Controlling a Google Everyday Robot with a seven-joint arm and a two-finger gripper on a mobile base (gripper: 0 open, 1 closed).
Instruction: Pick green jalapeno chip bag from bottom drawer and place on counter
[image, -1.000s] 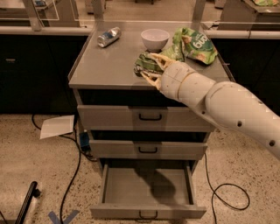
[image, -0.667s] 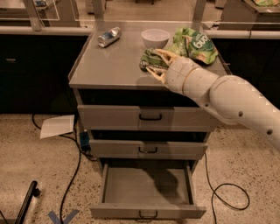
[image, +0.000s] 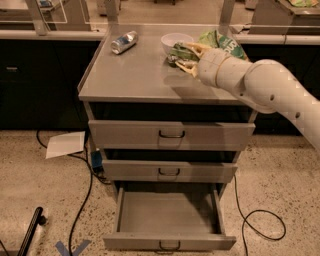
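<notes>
A: Since a moment ago the pincer (image: 187, 58) has swung deeper over the counter (image: 135, 80), taking the green jalapeno chip bag (image: 176, 53) with it!

B: It's closed tight on the bag's near end. The white bowl (image: 176, 39) is just beyond it, and the bottom drawer (image: 167, 215) hangs open well below.

A: How will it handle?

B: Light, soft, crinkly and slippery, I'd say, and crushable. Pinch 1 edge seam, gently.

A: And the axis?

B: It seems to point straight out from the pincer, away from the arm. It's crumpled, so that's uncertain.
</notes>
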